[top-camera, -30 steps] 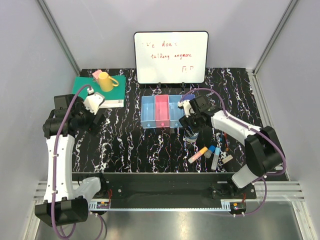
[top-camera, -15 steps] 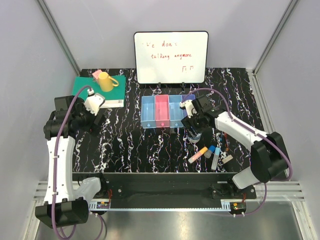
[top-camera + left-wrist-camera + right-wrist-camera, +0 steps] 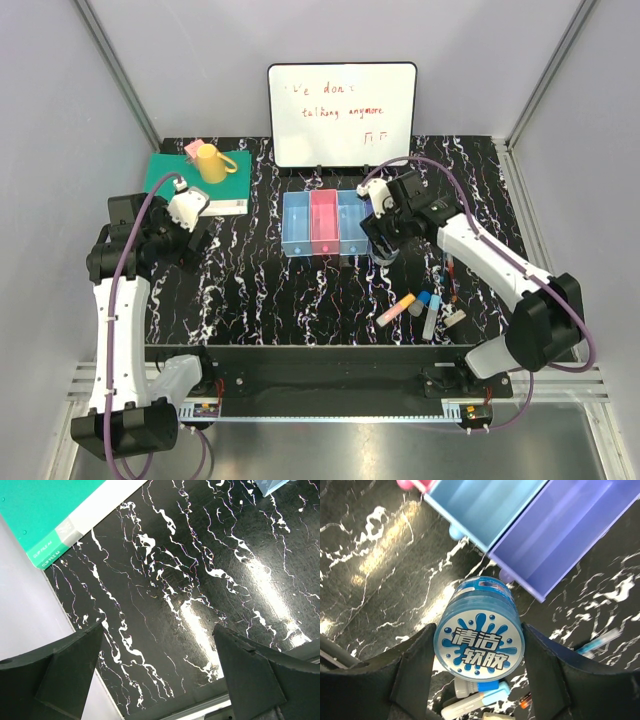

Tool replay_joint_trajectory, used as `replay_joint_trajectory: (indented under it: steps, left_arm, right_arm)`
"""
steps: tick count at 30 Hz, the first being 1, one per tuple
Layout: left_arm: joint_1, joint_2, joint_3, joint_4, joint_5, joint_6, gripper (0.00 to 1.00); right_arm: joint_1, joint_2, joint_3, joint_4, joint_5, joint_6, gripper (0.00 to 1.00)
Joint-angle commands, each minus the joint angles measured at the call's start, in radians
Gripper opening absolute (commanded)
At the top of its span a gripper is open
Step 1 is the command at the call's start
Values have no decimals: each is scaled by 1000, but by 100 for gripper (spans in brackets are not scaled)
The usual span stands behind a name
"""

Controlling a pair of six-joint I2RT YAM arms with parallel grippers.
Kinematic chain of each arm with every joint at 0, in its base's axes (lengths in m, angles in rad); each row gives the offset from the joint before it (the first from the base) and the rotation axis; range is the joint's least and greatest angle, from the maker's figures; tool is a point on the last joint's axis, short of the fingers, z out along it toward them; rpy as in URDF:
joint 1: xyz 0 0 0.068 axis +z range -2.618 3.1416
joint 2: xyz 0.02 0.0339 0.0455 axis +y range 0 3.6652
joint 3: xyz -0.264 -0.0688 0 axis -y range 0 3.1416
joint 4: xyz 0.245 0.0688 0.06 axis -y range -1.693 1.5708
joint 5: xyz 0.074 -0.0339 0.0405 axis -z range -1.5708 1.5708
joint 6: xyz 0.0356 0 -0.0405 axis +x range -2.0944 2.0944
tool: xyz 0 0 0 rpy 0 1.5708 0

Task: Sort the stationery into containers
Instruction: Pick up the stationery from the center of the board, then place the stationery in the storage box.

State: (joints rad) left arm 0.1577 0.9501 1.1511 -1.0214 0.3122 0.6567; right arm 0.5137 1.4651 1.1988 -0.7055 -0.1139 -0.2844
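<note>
aloft, roll [image 3: 479,640] (gripper-clamped [image 3: 477,652])

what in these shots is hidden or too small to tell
- Purple translucent bin: top view, mostly hidden under the right end effector.
- Round blue-white labelled container: top view, masked by that end effector.
- Small markers and pens: top view, too small to identify.
- Green book: left wrist view, cut off by the edge.

left arm [image 3: 125,290]: raised, fingers [image 3: 65,670] spread | right arm [image 3: 480,255]: extended, fingers [image 3: 412,667] clamped

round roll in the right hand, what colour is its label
Blue splashes on white under black-and-white characters, on the round blue roll; clearest in the right wrist view.
</note>
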Motion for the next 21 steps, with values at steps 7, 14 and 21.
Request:
replay_joint_trajectory:
  steps: [7,14,21]
  left_arm:
    - [-4,-16,-7,41,27,-17,99]
    - [-6,-5,-5,41,22,-5,99]
    - [-3,3,-8,47,11,8,99]
  right_arm:
    - [-32,73,192,100,89,-61,0]
    - [-70,213,332,127,88,-67,0]
    - [-103,354,426,159,83,-75,0]
